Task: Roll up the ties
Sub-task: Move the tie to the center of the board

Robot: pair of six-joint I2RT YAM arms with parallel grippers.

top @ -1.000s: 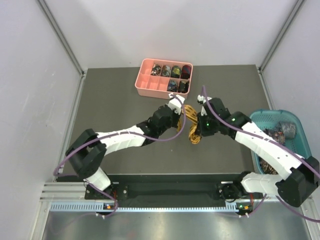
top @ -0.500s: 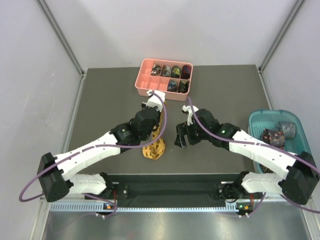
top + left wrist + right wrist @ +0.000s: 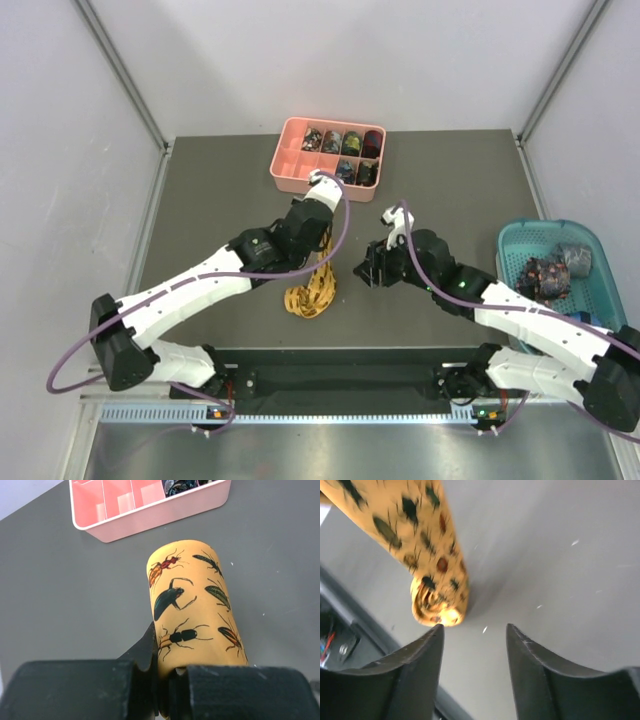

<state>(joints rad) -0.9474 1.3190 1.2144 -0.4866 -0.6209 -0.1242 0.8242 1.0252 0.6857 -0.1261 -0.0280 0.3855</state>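
A golden-yellow tie [image 3: 195, 605] printed with dark beetles hangs from my left gripper [image 3: 167, 672], whose jaws are shut on its upper part. From above, the left gripper [image 3: 322, 238] is held over the mat's middle and the tie [image 3: 310, 290] drops in loose folds onto the mat below it. My right gripper [image 3: 366, 268] stands just right of the tie, open and holding nothing. In the right wrist view the tie's rolled lower end [image 3: 437, 605] lies just beyond the left fingertip [image 3: 432, 640], apart from it.
A pink compartment tray [image 3: 290, 170] at the back holds several rolled ties [image 3: 340, 145]. A teal basket [image 3: 590, 250] at the right edge holds more ties [image 3: 545, 272]. Grey walls close in the dark mat.
My right gripper let go of the yellow tie, opened and moved slightly leftward. My left gripper carried the tie leftward and higher up, where it now hangs.
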